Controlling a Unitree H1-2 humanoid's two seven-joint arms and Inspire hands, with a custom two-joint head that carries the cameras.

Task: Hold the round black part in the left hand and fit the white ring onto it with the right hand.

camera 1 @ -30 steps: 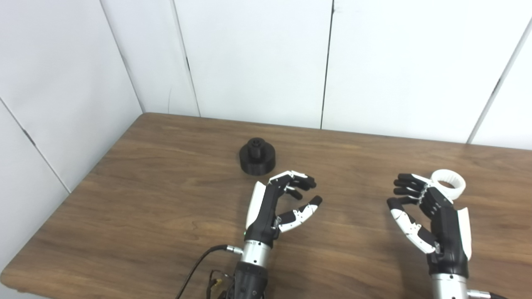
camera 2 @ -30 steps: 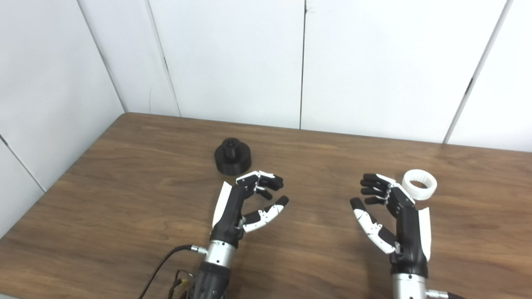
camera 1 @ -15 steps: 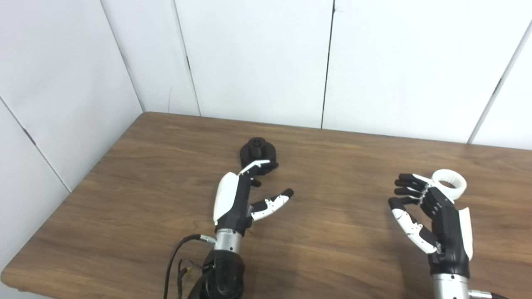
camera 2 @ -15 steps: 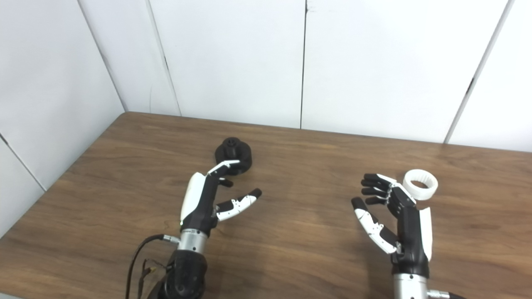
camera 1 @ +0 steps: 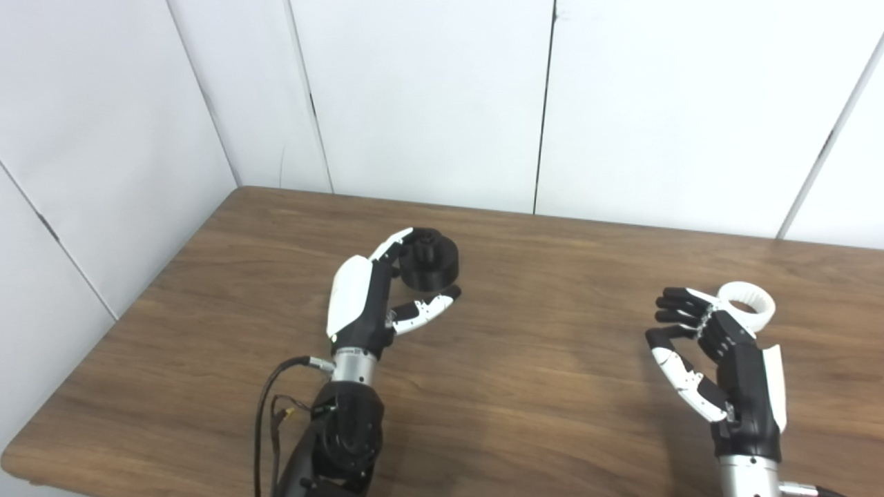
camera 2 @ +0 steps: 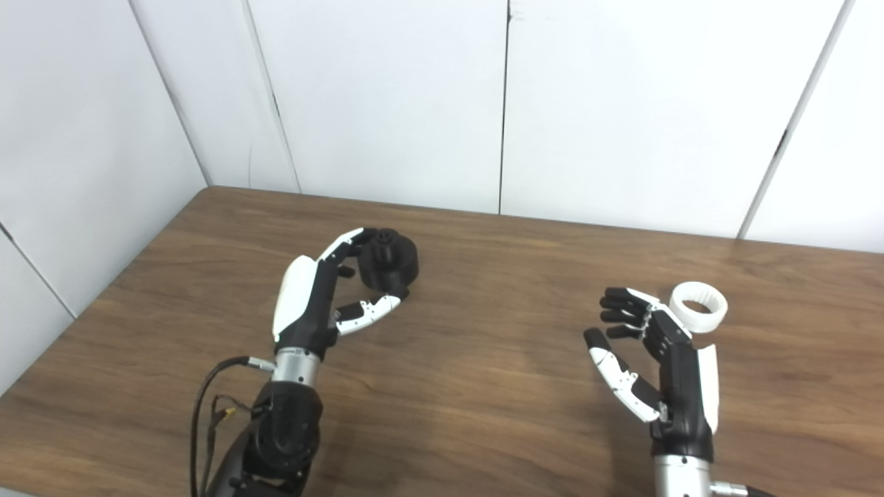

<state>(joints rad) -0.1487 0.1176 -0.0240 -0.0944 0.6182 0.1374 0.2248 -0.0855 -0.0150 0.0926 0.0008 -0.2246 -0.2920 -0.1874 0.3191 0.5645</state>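
The round black part point(camera 1: 434, 264) with a small knob on top stands on the wooden table point(camera 1: 552, 386), left of centre. My left hand point(camera 1: 376, 297) is open and cupped around its left and near sides, fingers by the knob and thumb under the front edge; I cannot tell whether they touch it. The white ring point(camera 2: 698, 306) lies flat on the table at the right. My right hand point(camera 2: 656, 359) is open and empty, palm facing left, just in front and left of the ring, apart from it.
White wall panels point(camera 1: 428, 103) close off the back and left sides of the table. The table's left edge point(camera 1: 117, 324) runs diagonally near the left arm. A black cable point(camera 1: 266, 407) hangs from the left wrist.
My left hand has moved forward and left from the table's middle to the black part, and its fingers have opened around it. The right hand and the ring have not moved.
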